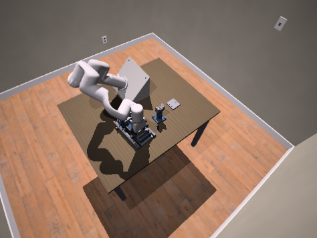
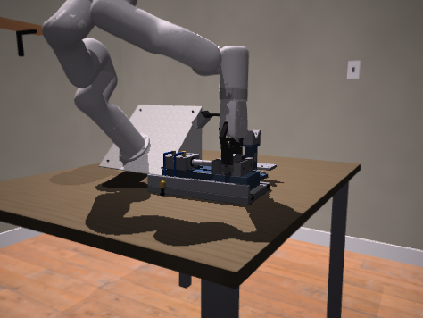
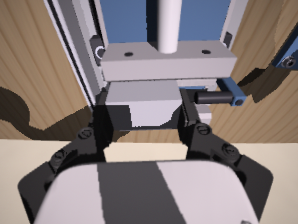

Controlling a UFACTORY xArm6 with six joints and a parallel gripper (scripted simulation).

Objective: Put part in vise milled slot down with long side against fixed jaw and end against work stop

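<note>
In the wrist view my gripper is shut on the part, a pale grey block, with one black finger on each short end. The part sits low in the open vise, just in front of the moving jaw on the air cylinder's rod. The dark work stop rod points in from the right, its tip by my right finger. I cannot tell whether the part touches the bars or the stop. The slot is hidden. The gripper also shows in the exterior view, pointing straight down between the jaws.
The V-block stands on the table to the right of the vise. The infeed plate lies bare beyond it. A slanted grey panel stands behind the vise, by the arm's base.
</note>
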